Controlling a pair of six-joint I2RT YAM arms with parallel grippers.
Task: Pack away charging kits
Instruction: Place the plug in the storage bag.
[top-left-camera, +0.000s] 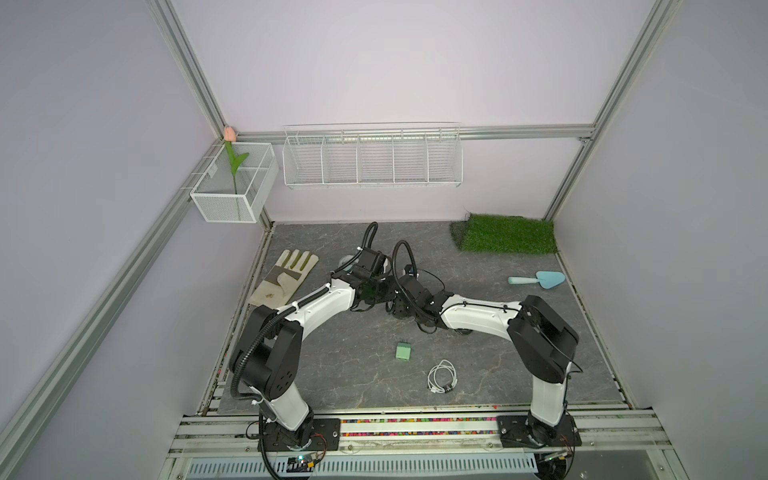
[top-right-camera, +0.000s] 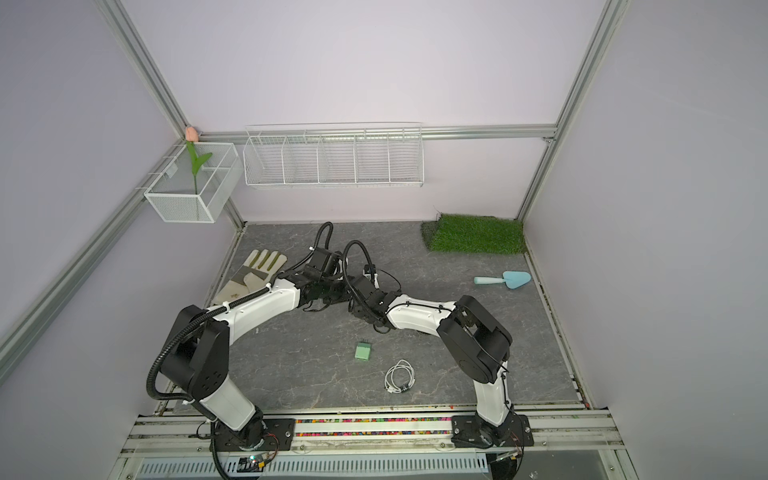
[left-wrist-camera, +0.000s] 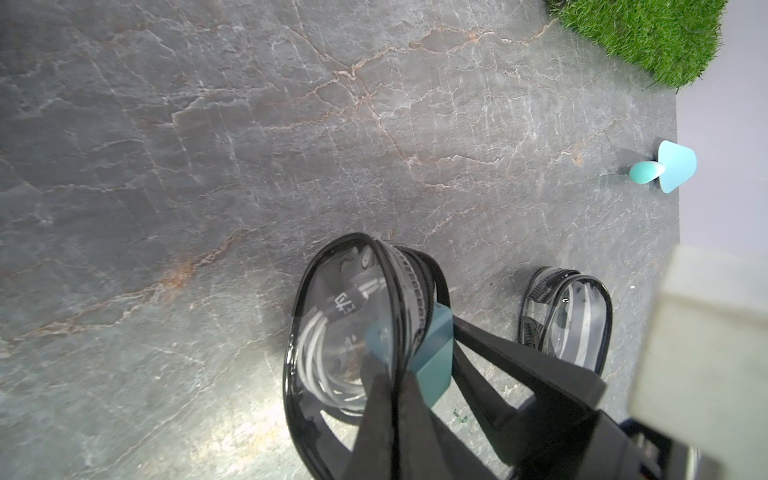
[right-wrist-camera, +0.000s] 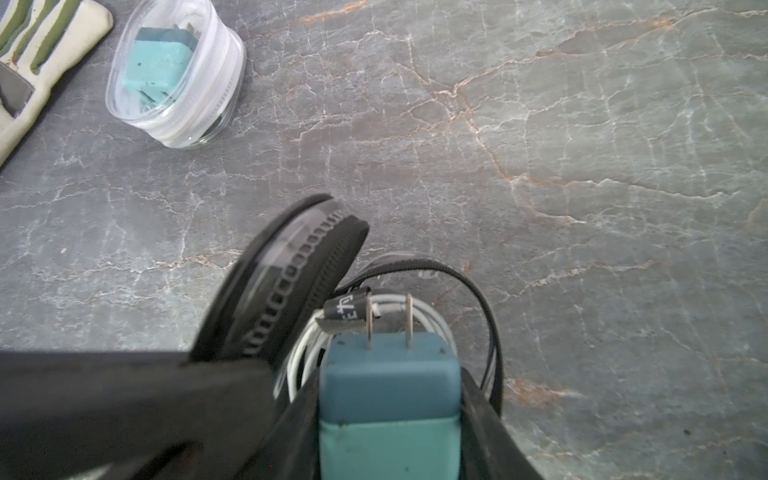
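My left gripper (left-wrist-camera: 395, 382) is shut on the raised lid (left-wrist-camera: 345, 316) of a black-rimmed clear zip case (right-wrist-camera: 490, 332). A coiled white cable (right-wrist-camera: 424, 311) lies inside that case. My right gripper (right-wrist-camera: 388, 399) is shut on a teal charger block (right-wrist-camera: 388, 399) with its prongs pointing into the case opening above the cable. In both top views the two wrists meet at mid-table and hide the case. Nearer the front lie a loose green charger block (top-left-camera: 403, 352) (top-right-camera: 362, 351) and a loose coiled white cable (top-left-camera: 442, 376) (top-right-camera: 400, 376).
A white-rimmed clear case (right-wrist-camera: 174, 70) holding a teal block stands by the garden glove (top-left-camera: 284, 276). A second black-rimmed case (left-wrist-camera: 569, 320) stands close by. The light-blue trowel (top-left-camera: 536, 279) and a grass mat (top-left-camera: 507, 233) lie at the right; wire baskets (top-left-camera: 372, 160) hang on the back wall.
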